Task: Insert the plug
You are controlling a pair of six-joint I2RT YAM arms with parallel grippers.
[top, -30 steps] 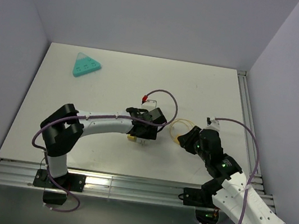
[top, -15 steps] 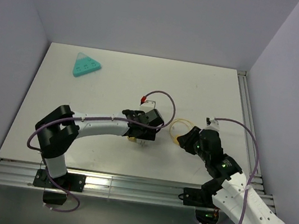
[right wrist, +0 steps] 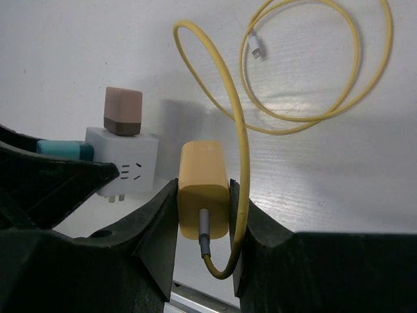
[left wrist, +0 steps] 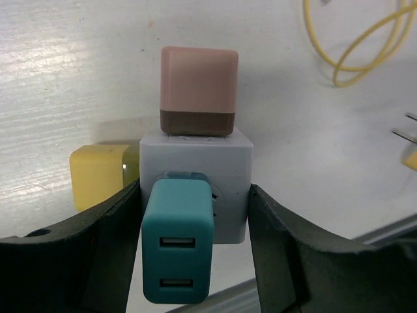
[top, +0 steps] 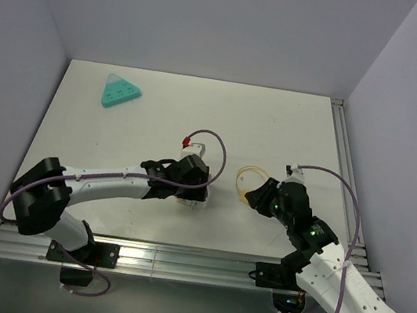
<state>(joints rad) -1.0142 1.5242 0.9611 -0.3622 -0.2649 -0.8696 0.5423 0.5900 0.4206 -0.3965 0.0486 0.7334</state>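
Observation:
A white cube socket (left wrist: 195,163) is held above the table between my left gripper's (left wrist: 194,199) fingers, which are shut on its sides. A brown plug (left wrist: 199,91) sits in its far face, a teal USB charger (left wrist: 177,241) in its near face and a yellow plug (left wrist: 98,175) in its left side. In the top view the left gripper (top: 187,179) is at mid-table. My right gripper (right wrist: 203,195) is shut on a yellow charger (right wrist: 203,166) whose yellow cable (right wrist: 313,85) loops away. It stands just right of the socket (right wrist: 127,166), apart from it. The right gripper (top: 256,196) also shows in the top view.
A teal triangular block (top: 119,92) lies at the far left of the table. Metal rails run along the near edge (top: 176,259) and the right edge (top: 345,178). The yellow cable loop (top: 247,180) lies between the two grippers.
My left arm has swung its elbow to the left, and its gripper with the white socket has shifted a little left. The right arm has not moved.

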